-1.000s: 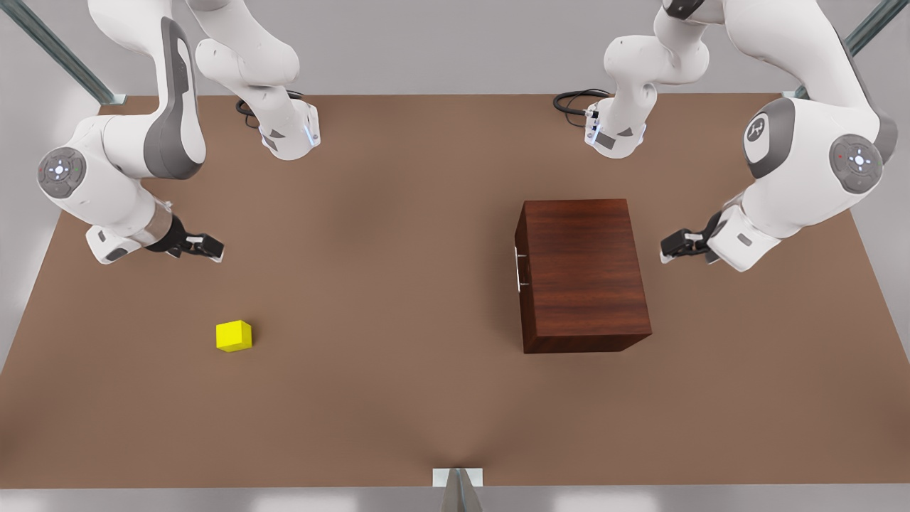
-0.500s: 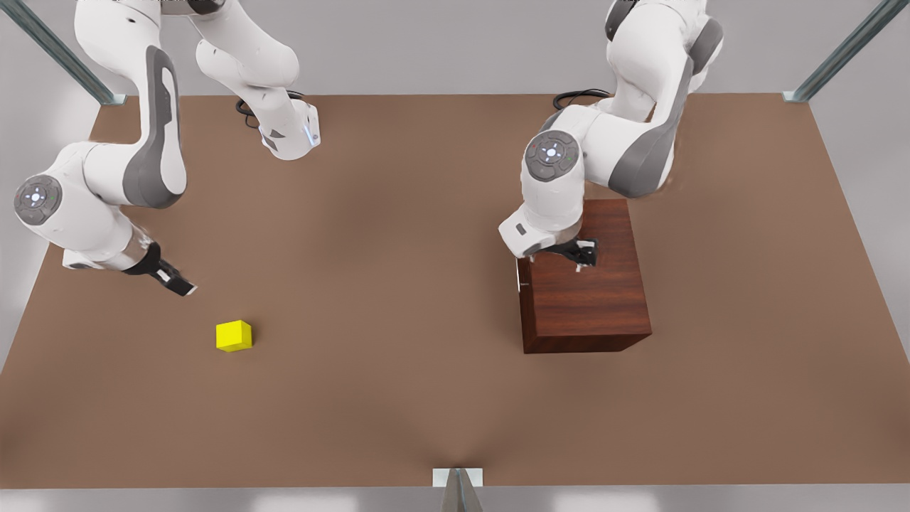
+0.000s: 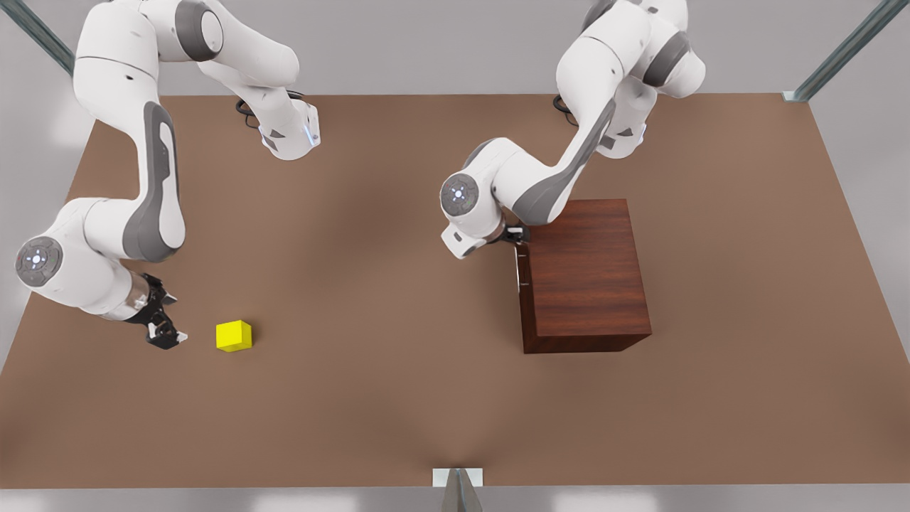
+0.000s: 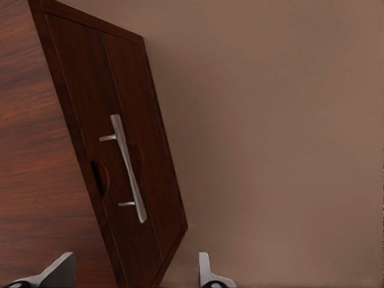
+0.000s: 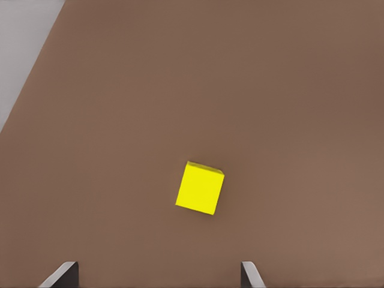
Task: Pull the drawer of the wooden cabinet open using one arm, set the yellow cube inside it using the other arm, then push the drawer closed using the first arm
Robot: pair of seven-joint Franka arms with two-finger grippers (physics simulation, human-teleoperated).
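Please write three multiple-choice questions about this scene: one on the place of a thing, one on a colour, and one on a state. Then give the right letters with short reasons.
1. Where does the yellow cube lie?
A. on the cabinet top
B. on the table, beside the right claw
C. inside the drawer

2. What colour is the handle of the drawer?
A. silver
B. black
C. yellow

3. In what state is the drawer?
A. pulled fully out
B. half open
C. closed

Answers:
1 B: the cube rests on bare table, apart from the open right claw.
2 A: the left wrist view shows a silver bar.
3 C: the front panel sits flush with the wooden cabinet; the open left claw is near its edge.
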